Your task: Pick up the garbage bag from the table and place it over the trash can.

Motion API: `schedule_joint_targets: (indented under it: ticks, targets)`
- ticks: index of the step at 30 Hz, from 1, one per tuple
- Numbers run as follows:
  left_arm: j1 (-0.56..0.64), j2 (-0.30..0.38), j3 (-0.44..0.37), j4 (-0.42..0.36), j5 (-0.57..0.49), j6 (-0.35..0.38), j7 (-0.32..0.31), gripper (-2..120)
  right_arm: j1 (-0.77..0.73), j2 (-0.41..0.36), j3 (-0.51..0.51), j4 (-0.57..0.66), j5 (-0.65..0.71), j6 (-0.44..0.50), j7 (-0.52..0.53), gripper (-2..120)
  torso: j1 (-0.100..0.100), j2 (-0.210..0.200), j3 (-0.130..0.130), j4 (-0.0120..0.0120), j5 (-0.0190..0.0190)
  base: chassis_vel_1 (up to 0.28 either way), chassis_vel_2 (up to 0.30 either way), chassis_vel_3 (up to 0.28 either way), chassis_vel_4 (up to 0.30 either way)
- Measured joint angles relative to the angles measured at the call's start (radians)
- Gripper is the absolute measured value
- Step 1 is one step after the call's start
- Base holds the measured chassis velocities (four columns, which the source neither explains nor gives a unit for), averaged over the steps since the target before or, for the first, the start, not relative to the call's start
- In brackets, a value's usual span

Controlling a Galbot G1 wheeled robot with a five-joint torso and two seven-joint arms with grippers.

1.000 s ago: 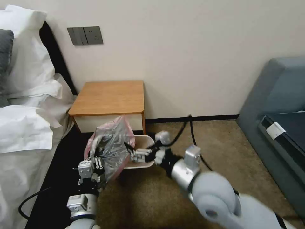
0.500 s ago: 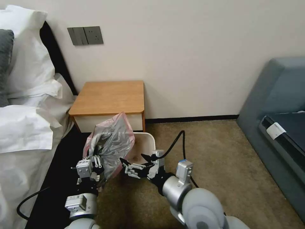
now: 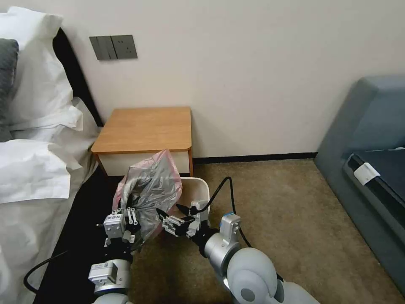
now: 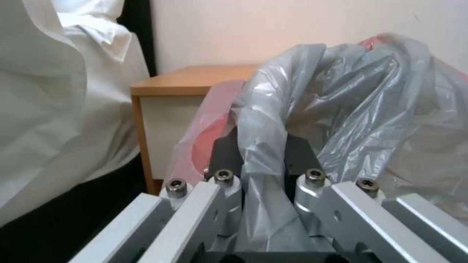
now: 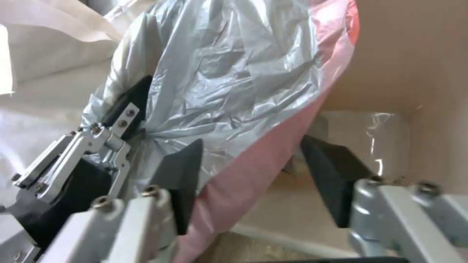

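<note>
Now our left gripper clamps the garbage bag; our right gripper, nearer, half open, has its pink rim between the pads.

Garbage bag over the trash can mouth, far right corner perhaps open; table just behind.

White bed linen, grey wall switches, perhaps a sofa
</note>
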Motion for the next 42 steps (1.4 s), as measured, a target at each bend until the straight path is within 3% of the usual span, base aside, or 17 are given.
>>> schedule_joint_targets:
  ticks: [11, 15, 26, 42]
  targets:
    - [-0.004, 0.001, -0.004, 0.000, 0.000, -0.001, 0.000, 9, 0.011, -0.003, -0.006, -0.016, -0.047, 0.019, -0.025, 10, 0.000, 0.000, 0.000, 0.0000, 0.0000, 0.000, 0.000, 0.000, 0.000]
    - [-0.004, 0.001, -0.004, 0.000, -0.001, -0.001, 0.000, 9, 0.011, -0.003, -0.006, -0.018, -0.053, 0.022, -0.028, 0, 0.000, 0.000, 0.000, 0.0000, 0.0001, 0.000, 0.000, 0.000, 0.000]
    - [-0.011, -0.002, -0.017, -0.004, -0.016, 0.001, -0.003, 9, -0.040, -0.011, -0.007, 0.011, -0.138, 0.037, -0.019, 0, 0.000, 0.000, 0.000, 0.0000, 0.0000, 0.000, 0.000, 0.000, 0.000]
    - [-0.022, -0.015, -0.027, -0.013, -0.046, 0.005, -0.007, 9, -0.188, -0.056, 0.068, 0.110, -0.263, 0.077, -0.057, 0, 0.000, 0.000, 0.000, 0.0000, 0.0001, 0.000, 0.000, 0.000, 0.000]
